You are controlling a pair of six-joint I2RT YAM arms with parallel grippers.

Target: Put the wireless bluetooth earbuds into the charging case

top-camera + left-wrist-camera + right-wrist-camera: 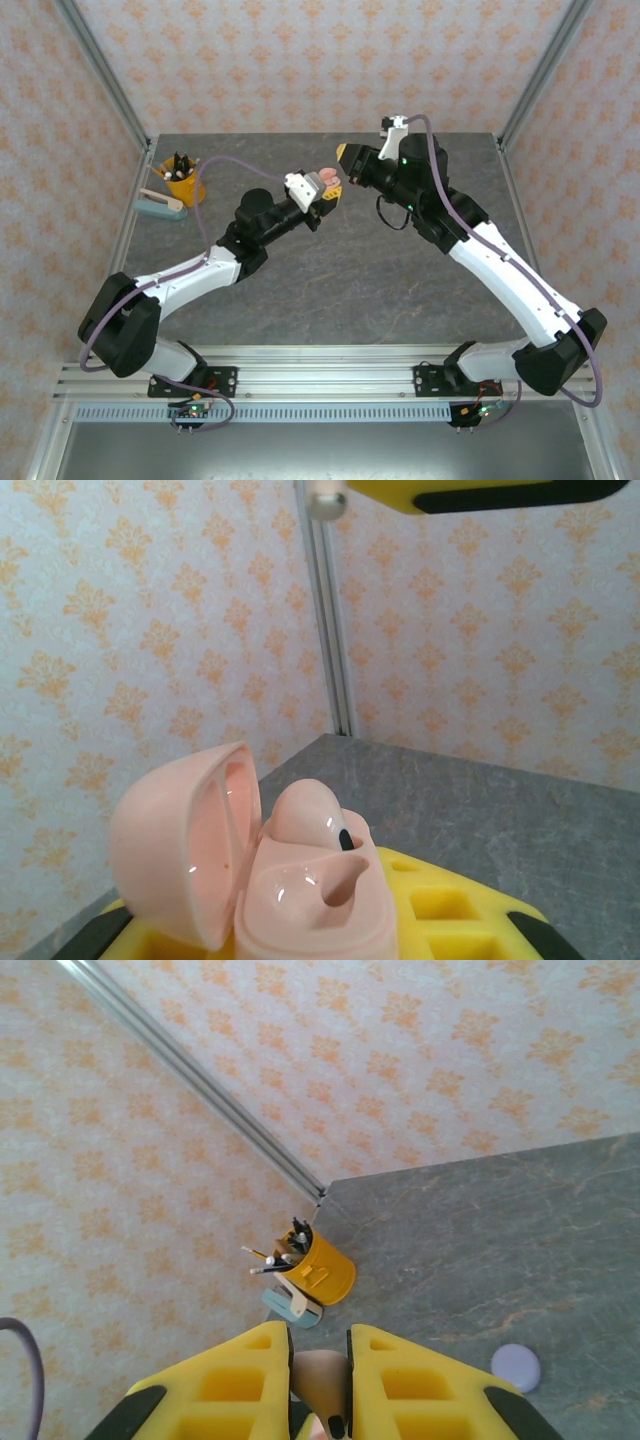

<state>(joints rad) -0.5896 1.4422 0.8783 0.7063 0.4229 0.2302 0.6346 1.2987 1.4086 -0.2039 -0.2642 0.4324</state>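
**Item 1.** Salmon-pink glossy plastic charging case (300, 905), hinged lid thrown back toward 9 o'clock. It is clenched in the left gripper (325, 188) and held aloft, mouth up, evidently to present its sockets. One salmon-pink stemmed earbud (305, 815) appears seated; the neighbouring socket is vacant.

**Item 2.** Second salmon-pink earbud (322, 1385), pinched fast in the right gripper (320, 1355). From overhead it sits at 1 o'clock of the case, near but apart, probably poised for seating.

**Item 3.** Lilac round case (515, 1367), idle on the grey stone-patterned table (380, 290), at 3 o'clock of the right gripper.

**Item 4.** Yellow pen cup (182, 182), at the table's 10 o'clock.
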